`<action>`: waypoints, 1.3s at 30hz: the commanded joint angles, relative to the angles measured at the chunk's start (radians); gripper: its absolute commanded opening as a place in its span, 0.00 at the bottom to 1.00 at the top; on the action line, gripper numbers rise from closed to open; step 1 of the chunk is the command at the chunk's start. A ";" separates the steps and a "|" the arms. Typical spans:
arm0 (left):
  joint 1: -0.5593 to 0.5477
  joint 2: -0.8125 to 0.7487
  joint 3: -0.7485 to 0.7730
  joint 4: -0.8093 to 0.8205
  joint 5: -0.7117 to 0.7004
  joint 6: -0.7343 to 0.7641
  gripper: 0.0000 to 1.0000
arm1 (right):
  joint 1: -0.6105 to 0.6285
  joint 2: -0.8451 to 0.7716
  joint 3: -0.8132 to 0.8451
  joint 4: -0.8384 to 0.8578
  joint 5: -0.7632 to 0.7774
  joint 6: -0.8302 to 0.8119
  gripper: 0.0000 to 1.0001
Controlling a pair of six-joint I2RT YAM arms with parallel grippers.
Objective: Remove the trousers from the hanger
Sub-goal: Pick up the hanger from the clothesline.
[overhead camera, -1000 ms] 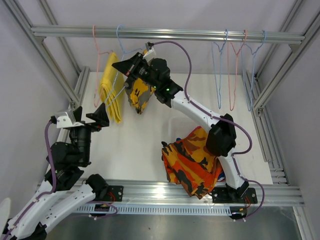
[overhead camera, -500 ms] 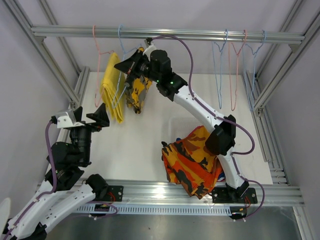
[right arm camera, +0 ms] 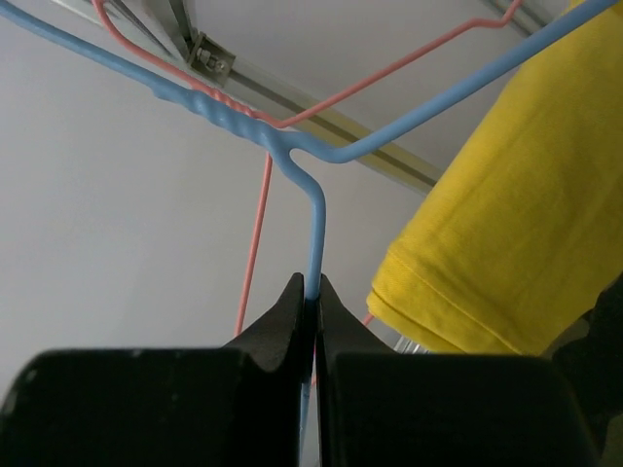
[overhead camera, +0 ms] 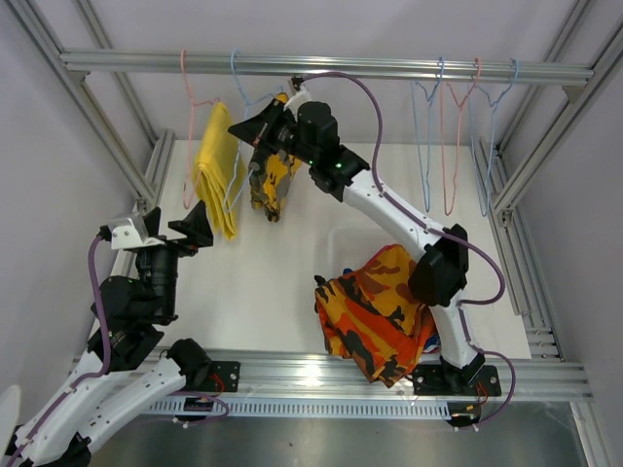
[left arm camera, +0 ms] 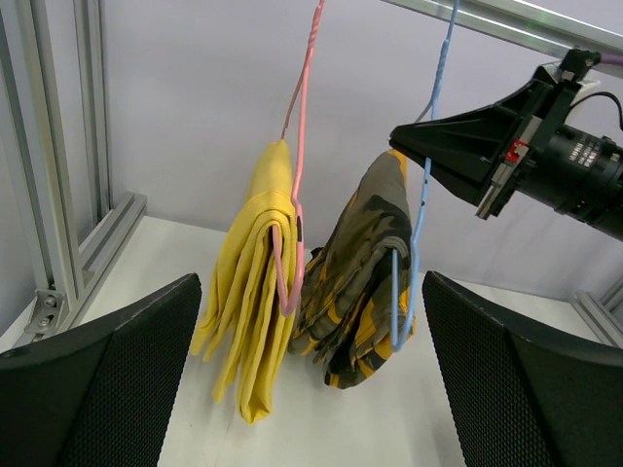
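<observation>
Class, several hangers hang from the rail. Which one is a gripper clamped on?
The blue hanger carrying the olive camouflage trousers; the right gripper pinches its wire. The other hangers hang untouched.

Overhead looks down; wrist cameras (right seemingly closest) share the blue hanger [right arm camera: 226, 115].

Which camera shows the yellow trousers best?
The left wrist view: the yellow trousers hang whole and unblocked on the pink hanger. The top view sees them smaller, from above. The right wrist view catches only one folded part.
</observation>
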 commanded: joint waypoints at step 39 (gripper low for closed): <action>-0.006 -0.027 0.012 -0.025 0.082 0.033 1.00 | 0.039 -0.453 -0.096 -0.065 -0.050 -0.310 0.00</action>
